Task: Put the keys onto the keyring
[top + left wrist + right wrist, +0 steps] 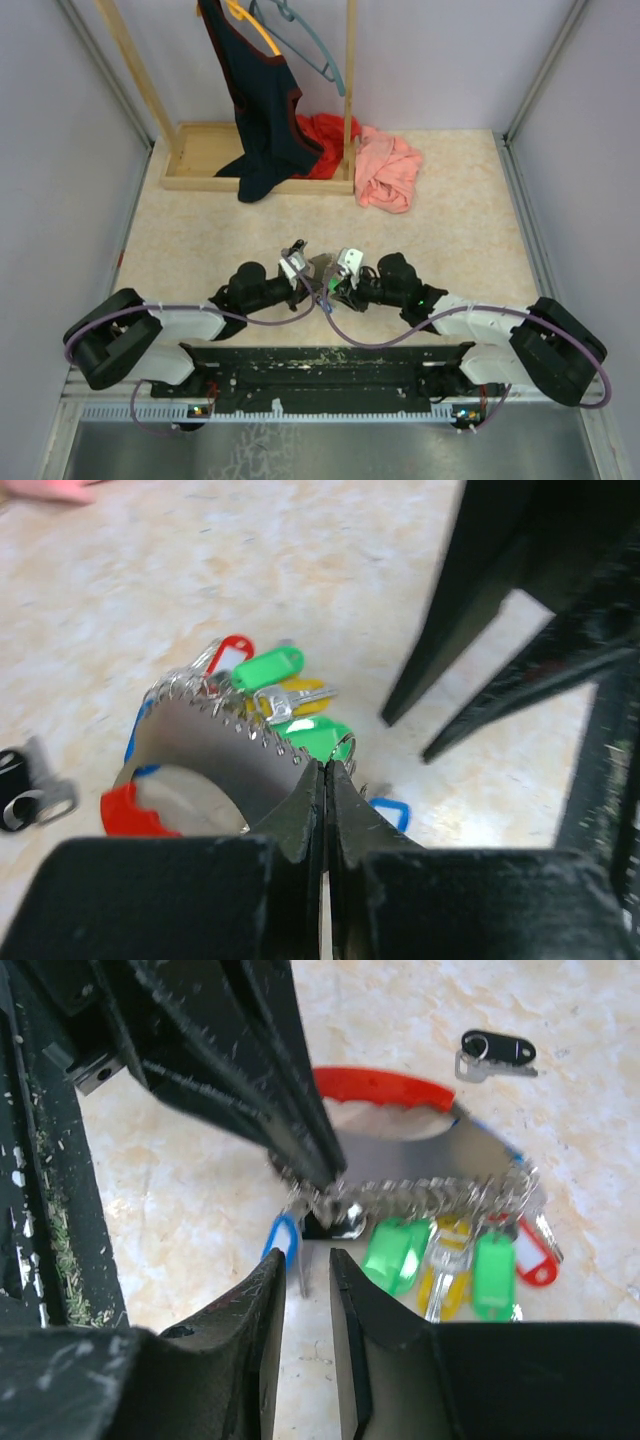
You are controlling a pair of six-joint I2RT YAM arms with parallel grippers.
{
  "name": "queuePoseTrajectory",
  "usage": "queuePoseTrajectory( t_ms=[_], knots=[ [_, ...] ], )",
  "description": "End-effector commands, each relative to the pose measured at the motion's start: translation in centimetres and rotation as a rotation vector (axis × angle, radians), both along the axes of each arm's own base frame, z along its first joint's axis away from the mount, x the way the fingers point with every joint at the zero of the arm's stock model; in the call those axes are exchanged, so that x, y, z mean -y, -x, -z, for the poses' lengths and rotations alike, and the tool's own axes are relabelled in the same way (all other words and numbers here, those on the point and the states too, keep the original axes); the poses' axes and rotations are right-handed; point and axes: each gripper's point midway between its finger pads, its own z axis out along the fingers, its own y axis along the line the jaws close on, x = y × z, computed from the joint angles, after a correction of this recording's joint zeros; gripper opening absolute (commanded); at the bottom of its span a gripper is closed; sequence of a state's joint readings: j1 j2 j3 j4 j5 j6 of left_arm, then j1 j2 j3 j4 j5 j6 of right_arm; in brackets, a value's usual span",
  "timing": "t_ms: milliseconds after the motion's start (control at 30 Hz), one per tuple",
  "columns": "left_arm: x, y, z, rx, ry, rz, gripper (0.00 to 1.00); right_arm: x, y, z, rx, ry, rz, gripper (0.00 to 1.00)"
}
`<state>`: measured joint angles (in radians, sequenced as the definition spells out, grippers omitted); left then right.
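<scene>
The keyring (440, 1155) is a grey metal band with a red part (128, 812) and a row of small rings along its edge. It is held up off the table between both arms (326, 284). Green (395, 1255), yellow (445, 1260), second green (492, 1270) and red (535, 1260) keys hang from those rings. A blue key (283, 1235) lies at the band's end. A dark key (495, 1052) lies apart on the table. My left gripper (325, 767) is shut, its tips pinching the ring row at the band's end. My right gripper (305, 1255) stands slightly open just before the blue key, holding nothing.
At the back stands a wooden rack (205, 150) with a dark garment (262, 110) on a hanger. A red cloth (325, 135) and a pink cloth (388, 168) lie beside it. Grey walls close both sides.
</scene>
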<state>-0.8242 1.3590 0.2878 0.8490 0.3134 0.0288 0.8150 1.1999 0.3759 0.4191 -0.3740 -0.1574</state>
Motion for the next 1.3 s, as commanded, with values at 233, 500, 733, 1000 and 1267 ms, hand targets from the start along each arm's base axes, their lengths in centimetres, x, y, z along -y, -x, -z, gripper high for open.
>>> queuePoseTrajectory(
  t_ms=[233,500,733,1000,1267],
  knots=[
    [-1.0,-0.8,0.6,0.062,-0.075,-0.089,0.01,0.8,-2.0,-2.9,0.133,-0.055,0.105,0.30],
    [-0.9,0.3,0.5,0.095,-0.099,-0.024,0.01,-0.4,-2.1,-3.3,0.264,-0.064,-0.007,0.34],
    [-0.8,1.0,0.2,0.128,-0.086,0.014,0.01,-1.8,-2.4,-3.0,0.310,-0.087,-0.061,0.29],
    [-0.3,0.5,0.8,0.099,-0.094,-0.004,0.01,-2.8,-2.1,-1.4,0.290,-0.048,-0.140,0.26],
    [-0.2,0.2,0.7,0.077,-0.079,-0.027,0.01,-3.1,-2.2,-0.8,0.279,-0.044,-0.141,0.20]
  ],
)
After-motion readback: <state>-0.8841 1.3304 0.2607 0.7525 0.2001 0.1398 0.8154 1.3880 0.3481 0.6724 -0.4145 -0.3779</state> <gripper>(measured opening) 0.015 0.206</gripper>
